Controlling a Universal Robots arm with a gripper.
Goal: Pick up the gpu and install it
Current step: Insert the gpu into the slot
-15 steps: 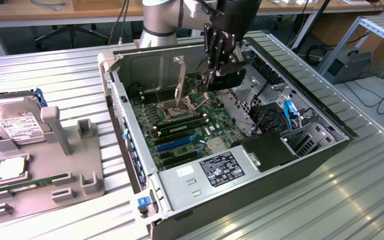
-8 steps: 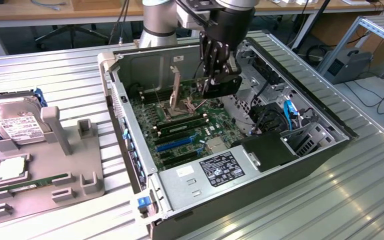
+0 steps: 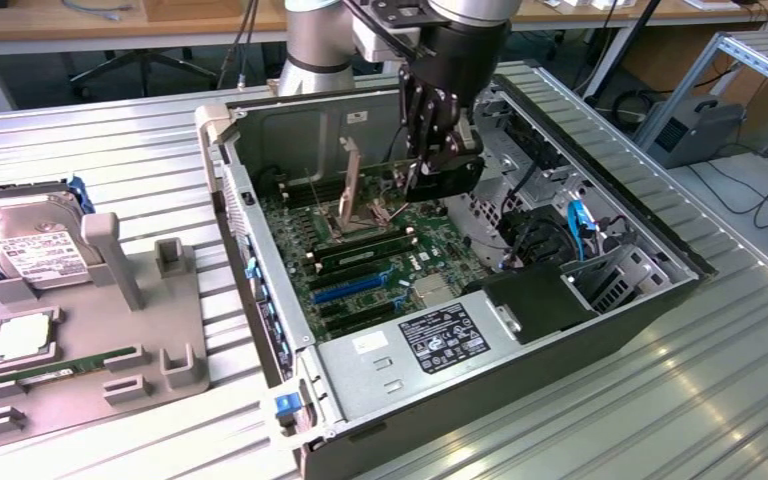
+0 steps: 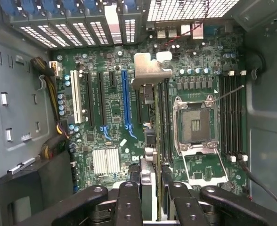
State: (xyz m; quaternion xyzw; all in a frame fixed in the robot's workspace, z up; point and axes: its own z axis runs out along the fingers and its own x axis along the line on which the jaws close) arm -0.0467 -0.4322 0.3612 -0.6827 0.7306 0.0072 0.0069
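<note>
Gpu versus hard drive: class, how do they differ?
The gpu stands on edge inside the case; the hard drive rests tilted on the grey rack outside it. The gripper holds the gpu; nothing holds the hard drive. The gpu is slim, with a pale bracket; the hard drive is silver, white-labelled.

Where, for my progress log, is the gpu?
Wrist view: gpu in the gripper, edge-on over the motherboard, between the blue slot and the CPU socket.

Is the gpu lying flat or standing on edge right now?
On edge: the gripper holds the gpu edge-up over the motherboard.
</note>
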